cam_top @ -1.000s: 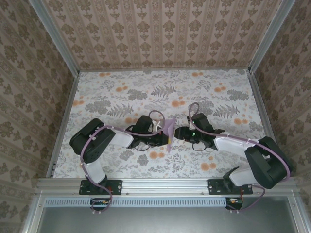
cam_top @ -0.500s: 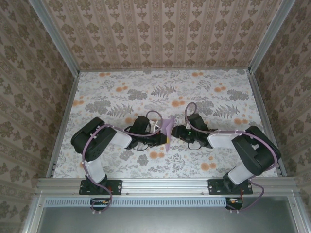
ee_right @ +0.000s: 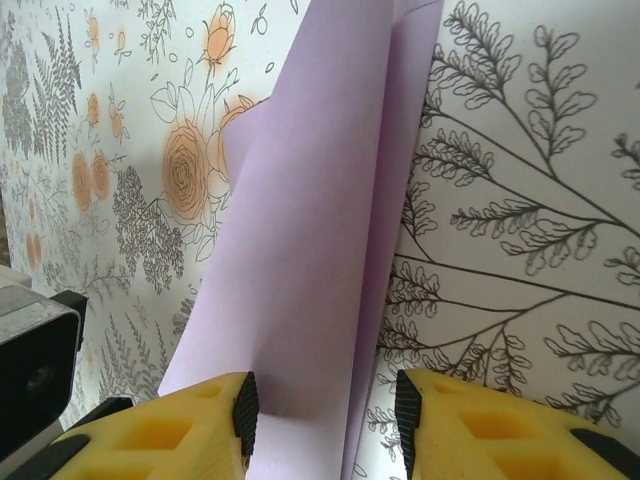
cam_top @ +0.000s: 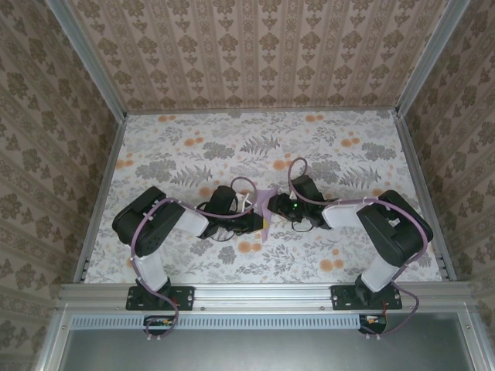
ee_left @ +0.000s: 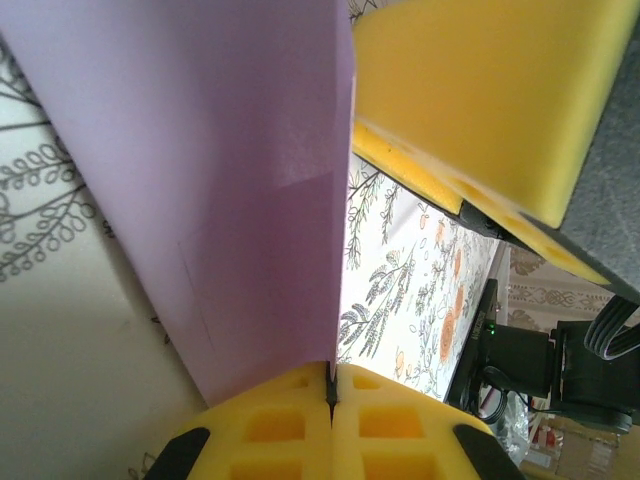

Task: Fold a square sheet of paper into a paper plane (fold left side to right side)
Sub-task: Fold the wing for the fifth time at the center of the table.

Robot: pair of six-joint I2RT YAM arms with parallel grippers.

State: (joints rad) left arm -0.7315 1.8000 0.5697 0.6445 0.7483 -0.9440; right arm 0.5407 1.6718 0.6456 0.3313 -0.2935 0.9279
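The paper plane (cam_top: 267,204) is a folded pale lilac sheet held upright above the table's middle. My left gripper (ee_left: 330,388) is shut on its lower edge, with the yellow pads pressed together on the paper (ee_left: 230,200). My right gripper (cam_top: 278,207) reaches in from the right. In the right wrist view its jaws (ee_right: 325,412) stand open astride the folded paper (ee_right: 310,230), with a gap on the right side. One yellow finger (ee_left: 480,90) of the right gripper shows beside the sheet in the left wrist view.
The table (cam_top: 255,147) has a floral cover with orange flowers and grey leaves. Patterned walls and metal rails close it in on three sides. Both arms (cam_top: 155,220) (cam_top: 387,228) lie low across the near half, meeting at the centre.
My right gripper has moved left up to the paper and its jaws have narrowed around it. The left gripper has kept its hold in about the same place.
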